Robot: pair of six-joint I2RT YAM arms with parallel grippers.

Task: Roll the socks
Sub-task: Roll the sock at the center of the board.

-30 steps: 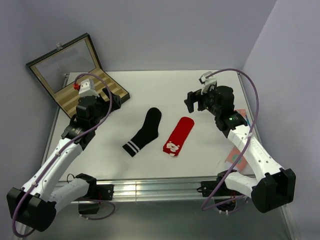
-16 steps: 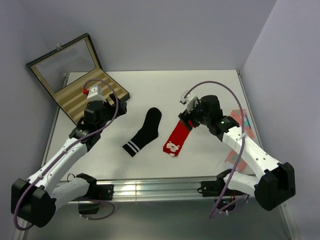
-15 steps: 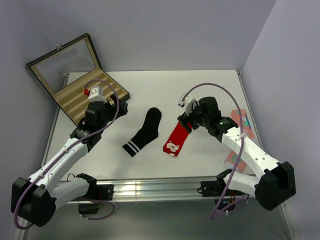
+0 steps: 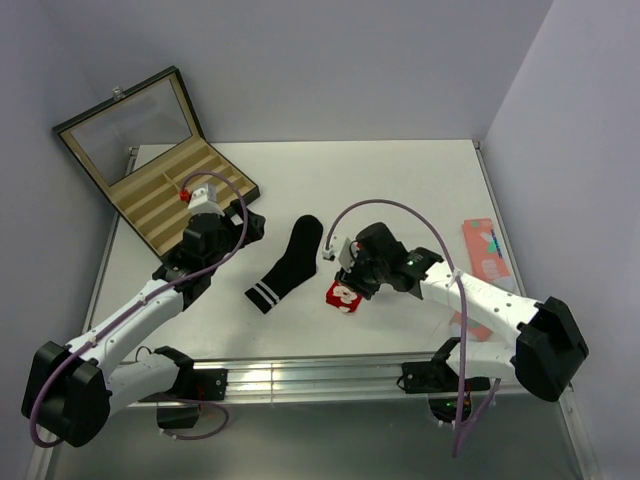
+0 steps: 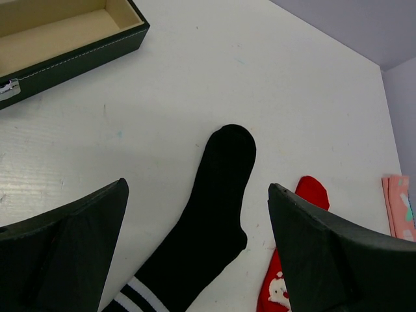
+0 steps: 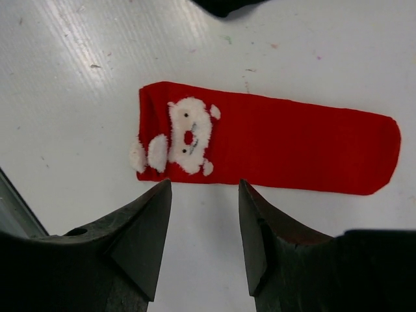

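Red sock (image 6: 279, 146) flat on white table (image 4: 400, 180), across middle of right wrist view, white-patterned end at left. Right claw (image 6: 203, 188) low over that end, jaws partly open with a clear gap, nothing gripped; contact with cloth not clear. From top view, most of sock hidden under claw, only patterned end showing at lower centre. Black sock (image 4: 290, 260) just left of it, apart, striped cuff toward lower left, toe toward top. Left claw (image 5: 198, 192) near that toe, to upper left, jaws spread wide, empty. Pink sock (image 4: 484, 245) well apart at right edge. Open case (image 4: 150, 175) at upper left.
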